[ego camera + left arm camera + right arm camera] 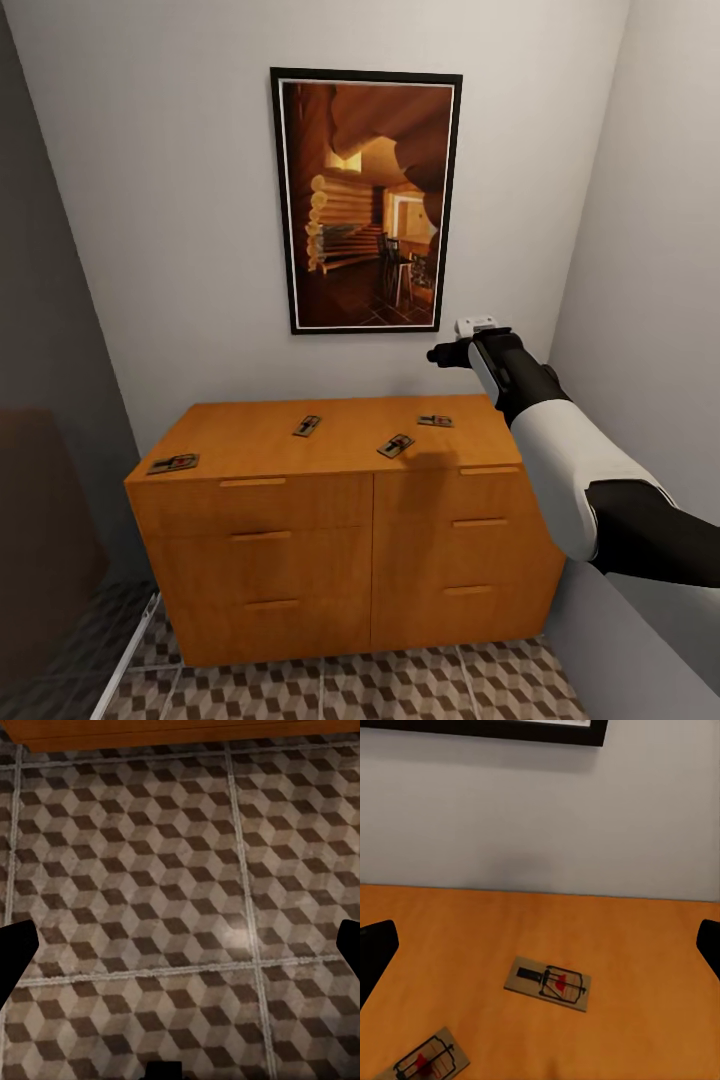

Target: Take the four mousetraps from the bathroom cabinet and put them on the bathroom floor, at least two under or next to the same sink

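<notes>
Four mousetraps [397,445] spread on cabinet [340,530] top, framed picture [366,200] above, right claw [452,354] raised at frame right, fingers apart, empty, left claw [180,945] apart over tiled floor [180,907].

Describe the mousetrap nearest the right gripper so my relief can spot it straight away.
Find the orange-brown cabinet under the framed picture; four mousetraps lie on its flat top. The one you want sits at the top's far right, close to the wall, just below the raised right gripper. Unlike its nearest neighbour, near the front edge, it lies farthest right and nearer the wall.
</notes>
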`<state>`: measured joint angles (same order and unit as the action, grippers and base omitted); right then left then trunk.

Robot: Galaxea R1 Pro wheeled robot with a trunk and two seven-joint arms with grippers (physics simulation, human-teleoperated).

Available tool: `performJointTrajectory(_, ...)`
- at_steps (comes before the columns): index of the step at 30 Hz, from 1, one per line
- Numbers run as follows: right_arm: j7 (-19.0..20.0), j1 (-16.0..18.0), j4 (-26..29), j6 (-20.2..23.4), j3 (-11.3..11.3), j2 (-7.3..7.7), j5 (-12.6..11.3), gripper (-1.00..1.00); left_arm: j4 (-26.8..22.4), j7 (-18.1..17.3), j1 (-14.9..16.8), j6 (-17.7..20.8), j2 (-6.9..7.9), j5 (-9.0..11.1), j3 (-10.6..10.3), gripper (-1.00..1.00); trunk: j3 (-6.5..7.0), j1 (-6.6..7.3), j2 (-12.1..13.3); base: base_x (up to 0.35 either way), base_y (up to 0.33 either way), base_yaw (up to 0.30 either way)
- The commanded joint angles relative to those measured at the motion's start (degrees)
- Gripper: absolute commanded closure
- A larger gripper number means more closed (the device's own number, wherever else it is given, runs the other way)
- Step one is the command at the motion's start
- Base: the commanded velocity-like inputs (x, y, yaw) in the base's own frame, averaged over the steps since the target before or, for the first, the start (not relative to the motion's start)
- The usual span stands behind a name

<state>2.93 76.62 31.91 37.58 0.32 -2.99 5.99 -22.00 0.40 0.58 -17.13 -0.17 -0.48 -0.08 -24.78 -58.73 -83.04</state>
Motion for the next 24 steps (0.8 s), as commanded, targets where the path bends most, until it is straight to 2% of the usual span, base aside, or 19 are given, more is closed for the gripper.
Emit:
performJointTrajectory(1,0.3,0.0,0.1,0.3,0.0,0.00,0.6,-1.00,0.0,0.0,0.0,-0.2,0.00,-0.1,0.0,-1.00,-0.07,0.00,0.0,0.000,0.000,0.000)
performJointTrajectory(10,0.3,0.0,0.1,0.3,0.0,0.00,0.6,-1.00,0.0,0.0,0.0,-0.2,0.00,-0.1,0.0,-1.00,-0.07,0.00,0.0,0.000,-0.042,0.000)
performJointTrajectory(24,0.3,0.0,0.1,0.3,0.0,0.00,0.6,-1.00,0.1,0.0,0.0,-0.2,0.00,-0.1,0.0,-1.00,-0.07,0.00,0.0,0.000,-0.147,0.000)
